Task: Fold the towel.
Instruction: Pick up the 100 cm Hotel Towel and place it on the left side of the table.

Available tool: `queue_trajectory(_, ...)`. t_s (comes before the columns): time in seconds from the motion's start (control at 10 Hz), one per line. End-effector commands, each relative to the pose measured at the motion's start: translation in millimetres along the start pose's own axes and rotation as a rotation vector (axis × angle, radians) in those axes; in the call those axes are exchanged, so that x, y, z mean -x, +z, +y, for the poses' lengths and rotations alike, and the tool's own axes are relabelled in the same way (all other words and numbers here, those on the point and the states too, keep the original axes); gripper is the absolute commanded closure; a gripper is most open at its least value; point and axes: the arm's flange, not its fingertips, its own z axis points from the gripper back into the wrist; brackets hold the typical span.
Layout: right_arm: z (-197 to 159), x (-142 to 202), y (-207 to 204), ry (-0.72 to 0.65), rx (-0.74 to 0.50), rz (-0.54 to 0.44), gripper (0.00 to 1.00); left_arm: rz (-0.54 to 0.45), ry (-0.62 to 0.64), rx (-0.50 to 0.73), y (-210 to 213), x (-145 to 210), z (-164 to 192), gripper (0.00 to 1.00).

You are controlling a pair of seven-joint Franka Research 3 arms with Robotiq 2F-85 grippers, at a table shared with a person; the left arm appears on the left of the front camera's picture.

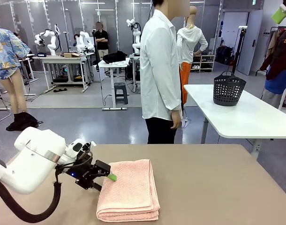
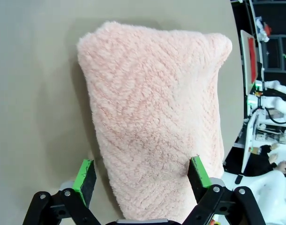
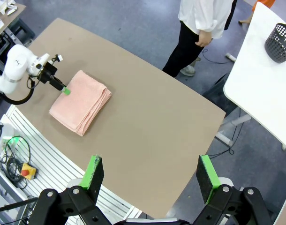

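Note:
The salmon-pink towel [image 1: 129,190] lies folded in a thick rectangle on the tan table [image 1: 218,187], near the front left. My left gripper [image 1: 108,178] is open at the towel's left edge, one green pad over the cloth. In the left wrist view the towel [image 2: 157,117] stretches away from the left gripper [image 2: 140,176]; one finger stands over bare table, the other over the cloth. My right gripper [image 3: 150,171] is open and empty, high above the table. From there the towel [image 3: 81,101] and the left gripper [image 3: 63,89] show far below.
A person in a white shirt [image 1: 159,75] stands at the table's far side, hands down. A dark perforated basket [image 1: 229,88] sits on a separate white table [image 1: 255,117] at the back right. Bare tabletop spreads to the right of the towel.

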Motion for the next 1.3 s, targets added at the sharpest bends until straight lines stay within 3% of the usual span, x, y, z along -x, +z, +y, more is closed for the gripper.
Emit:
queue_trajectory(0.0, 0.4, 0.9, 0.8, -0.003, 0.003, 0.013, 0.0, 0.025, -0.018, 0.097, -8.6, -2.2, 5.5, 0.0)
queue_trajectory(0.1, 0.4, 0.9, 0.8, -0.003, 0.003, 0.013, 0.0, 0.022, -0.007, 0.114, -7.9, -3.5, 7.2, 0.0)
queue_trajectory(0.2, 0.4, 0.9, 0.8, -0.003, 0.003, 0.013, 0.0, 0.019, 0.0, 0.136, -8.0, -6.1, 10.1, 0.21)
queue_trajectory(0.3, 0.4, 0.9, 0.8, -0.003, 0.003, 0.013, 0.0, 0.024, 0.02, 0.179, -10.5, -9.1, 15.7, 0.25)
queue_trajectory(0.4, 0.4, 0.9, 0.8, -0.003, 0.003, 0.013, 0.0, 0.006, 0.016, 0.205, -14.3, -11.7, 20.4, 0.62)
queue_trajectory(0.5, 0.4, 0.9, 0.8, -0.003, 0.003, 0.013, 0.0, -0.024, -0.015, 0.191, -20.3, -12.8, 23.9, 0.84)
queue_trajectory(0.6, 0.4, 0.9, 0.8, -0.003, 0.003, 0.013, 0.0, -0.008, -0.005, 0.202, -25.0, -14.3, 26.2, 1.0)
queue_trajectory(1.2, 0.4, 0.9, 0.8, -0.003, 0.003, 0.013, 0.0, -0.014, -0.019, 0.262, -0.7, -14.4, 41.9, 1.0)
